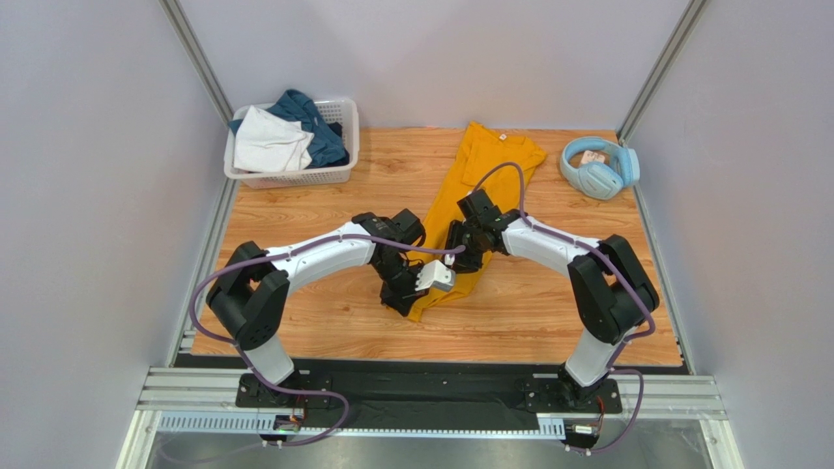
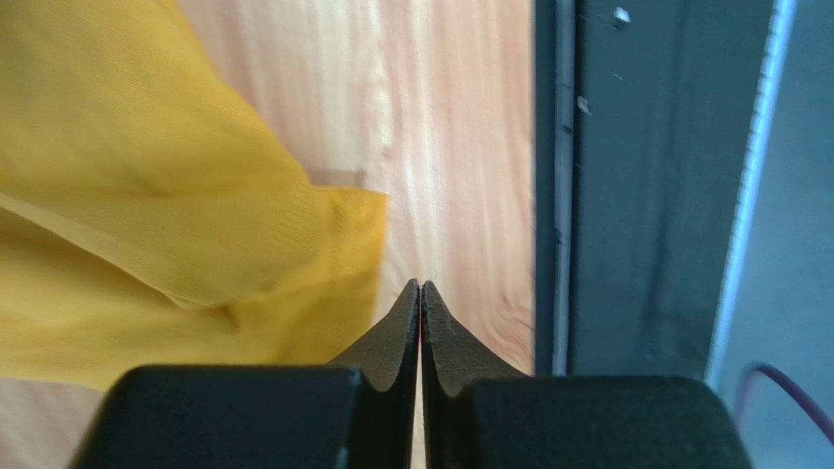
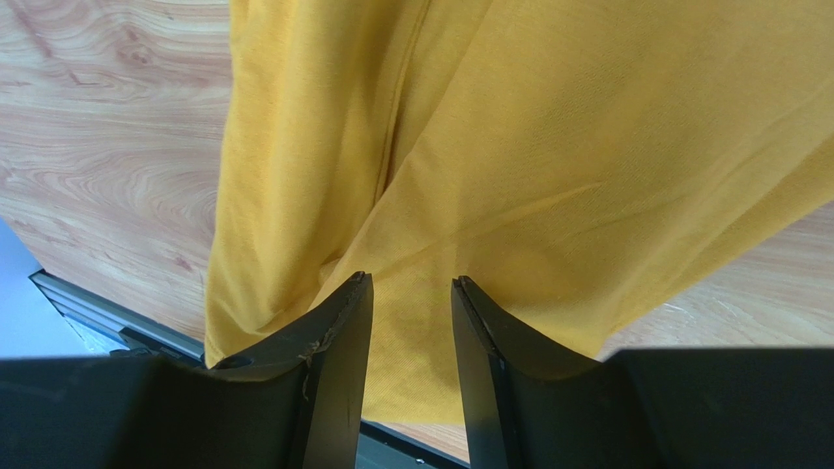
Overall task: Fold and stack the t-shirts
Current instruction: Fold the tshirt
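The left claw [image 2: 420,285] is shut on nothing — the yellow shirt [image 2: 147,195] lies just beside its tips. The right claw [image 3: 411,281] hangs part open over that shirt

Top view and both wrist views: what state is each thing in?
Mustard-yellow cloth t-shirt: folded into a long strip on the wooden table.
White cloth garment: crumpled in the white plastic lattice basket.
Dark teal-blue cloth garment: crumpled in the same basket.
Light-blue headphones: lying on the table.
Left gripper: shut, empty.
Right gripper: open, over the t-shirt.
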Action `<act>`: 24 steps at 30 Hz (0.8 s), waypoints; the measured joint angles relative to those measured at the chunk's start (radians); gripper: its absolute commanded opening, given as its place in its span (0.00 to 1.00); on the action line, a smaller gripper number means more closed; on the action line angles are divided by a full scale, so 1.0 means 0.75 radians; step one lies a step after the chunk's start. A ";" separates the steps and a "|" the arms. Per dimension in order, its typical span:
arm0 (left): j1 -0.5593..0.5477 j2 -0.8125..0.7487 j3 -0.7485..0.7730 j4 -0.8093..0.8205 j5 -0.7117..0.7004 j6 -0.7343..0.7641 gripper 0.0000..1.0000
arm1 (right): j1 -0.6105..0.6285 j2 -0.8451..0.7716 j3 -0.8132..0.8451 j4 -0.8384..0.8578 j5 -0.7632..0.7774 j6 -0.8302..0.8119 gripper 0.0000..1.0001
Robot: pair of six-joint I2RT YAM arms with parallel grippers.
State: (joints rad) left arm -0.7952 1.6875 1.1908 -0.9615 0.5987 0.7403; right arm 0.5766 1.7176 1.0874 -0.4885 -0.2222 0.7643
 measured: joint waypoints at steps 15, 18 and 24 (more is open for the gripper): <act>-0.069 -0.015 -0.121 0.304 -0.198 -0.088 0.37 | -0.001 0.063 -0.001 0.022 -0.040 0.004 0.39; -0.084 0.000 -0.116 0.292 -0.207 -0.085 0.45 | -0.001 0.064 -0.001 0.024 -0.044 0.004 0.38; -0.120 0.026 -0.123 0.224 -0.204 -0.050 0.49 | -0.006 0.065 -0.001 0.025 -0.046 0.004 0.37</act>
State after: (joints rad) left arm -0.8852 1.7069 1.0988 -0.7933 0.4454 0.7029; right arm 0.5724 1.7660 1.0870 -0.4698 -0.2569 0.7670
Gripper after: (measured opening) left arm 0.480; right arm 0.382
